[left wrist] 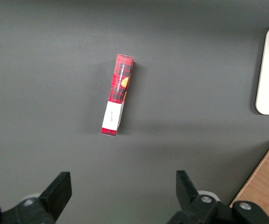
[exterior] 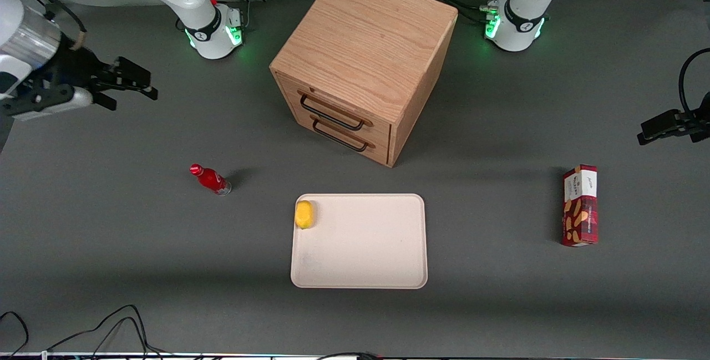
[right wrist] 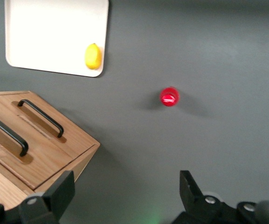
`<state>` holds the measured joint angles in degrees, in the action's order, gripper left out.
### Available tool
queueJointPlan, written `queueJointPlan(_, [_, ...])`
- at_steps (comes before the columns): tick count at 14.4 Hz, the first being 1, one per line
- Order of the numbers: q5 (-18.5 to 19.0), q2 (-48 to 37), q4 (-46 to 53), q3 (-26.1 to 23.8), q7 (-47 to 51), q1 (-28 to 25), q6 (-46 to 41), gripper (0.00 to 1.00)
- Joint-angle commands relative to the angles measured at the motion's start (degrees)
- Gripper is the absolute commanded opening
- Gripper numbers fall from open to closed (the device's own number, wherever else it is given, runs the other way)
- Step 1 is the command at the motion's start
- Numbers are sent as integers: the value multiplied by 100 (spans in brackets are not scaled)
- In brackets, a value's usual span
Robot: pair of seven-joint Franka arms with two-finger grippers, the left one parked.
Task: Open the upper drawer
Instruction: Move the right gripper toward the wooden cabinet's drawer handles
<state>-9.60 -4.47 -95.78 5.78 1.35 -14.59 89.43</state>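
Nearest the front camera, a cream tray [exterior: 383, 271] lies on the grey surface [exterior: 138, 249] with a yellow lemon [exterior: 304, 214] in one corner. A red bottle [exterior: 211, 179] stands toward the working arm's end, a red snack box [exterior: 580, 205] toward the parked arm's. Farther back sits the wooden cabinet [exterior: 366, 38]; its upper drawer [exterior: 316, 99] is closed, black handle [exterior: 331, 115] untouched. The pincer [exterior: 133, 85] hovers well apart from the cabinet, toward the working arm's end, its fingers spread wide and holding nothing.
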Motion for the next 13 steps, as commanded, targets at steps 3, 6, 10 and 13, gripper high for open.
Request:
queueJointPlan(3, [-157,858,779,-15,32,-754,-48,100])
queueJointPlan(6, [-191,1236,929,-129,32,-940,31,100])
queueJointPlan(10, [-787,1764,1219,-375,-1307,-1046,48,100])
queueJointPlan(13, [-1483,2194,1403,-393,-1944,-1072,48,100])
